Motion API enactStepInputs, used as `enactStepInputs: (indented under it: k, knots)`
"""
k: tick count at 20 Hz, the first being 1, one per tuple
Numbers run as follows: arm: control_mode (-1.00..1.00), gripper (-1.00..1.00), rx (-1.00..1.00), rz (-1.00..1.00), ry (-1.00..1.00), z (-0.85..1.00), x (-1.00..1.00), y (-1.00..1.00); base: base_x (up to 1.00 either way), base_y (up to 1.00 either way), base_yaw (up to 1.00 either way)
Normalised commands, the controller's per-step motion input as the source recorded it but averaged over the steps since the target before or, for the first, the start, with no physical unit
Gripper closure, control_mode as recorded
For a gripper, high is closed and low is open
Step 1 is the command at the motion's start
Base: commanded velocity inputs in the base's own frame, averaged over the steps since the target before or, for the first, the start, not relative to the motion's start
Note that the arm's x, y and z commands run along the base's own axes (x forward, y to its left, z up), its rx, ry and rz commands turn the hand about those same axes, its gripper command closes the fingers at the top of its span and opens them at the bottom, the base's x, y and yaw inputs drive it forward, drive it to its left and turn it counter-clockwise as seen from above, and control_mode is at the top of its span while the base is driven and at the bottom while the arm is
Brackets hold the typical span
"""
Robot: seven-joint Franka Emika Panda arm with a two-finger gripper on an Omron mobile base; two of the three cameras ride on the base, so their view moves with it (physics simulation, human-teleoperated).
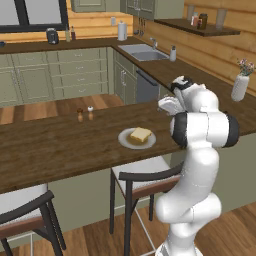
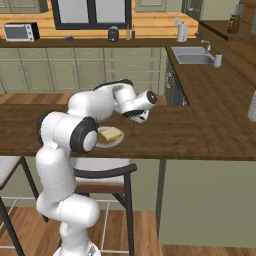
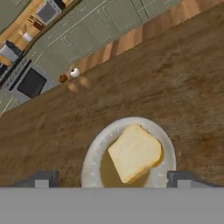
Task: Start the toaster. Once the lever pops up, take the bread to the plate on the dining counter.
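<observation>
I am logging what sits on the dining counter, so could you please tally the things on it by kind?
Plate: 1
Bread slice, lying on the plate: 1
Small shakers, one dark-topped and one white-topped: 2
Total on the dining counter: 4

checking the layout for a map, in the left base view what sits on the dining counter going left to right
brown shaker → white shaker → plate with the bread lying on it → the arm's claw over the counter's right part
</observation>
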Motion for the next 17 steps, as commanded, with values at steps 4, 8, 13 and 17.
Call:
enactStepInputs:
  k: [4,8,13,17]
  knots:
    - [-1.00,-1.00,0.00,0.12,-0.60,0.86,-1.00,0.00,0.00,0.00,0.00]
    - [-1.00,-1.00,0.00,0.10,-0.65,0.91,-1.00,0.00,0.00,0.00,0.00]
    - [-1.00,-1.00,0.00,0.07,-0.77,1.00,-1.00,0.00,0.00,0.00,0.00]
    - [-1.00,-1.00,0.00,0.09,-0.81,0.95,-1.00,0.00,0.00,0.00,0.00]
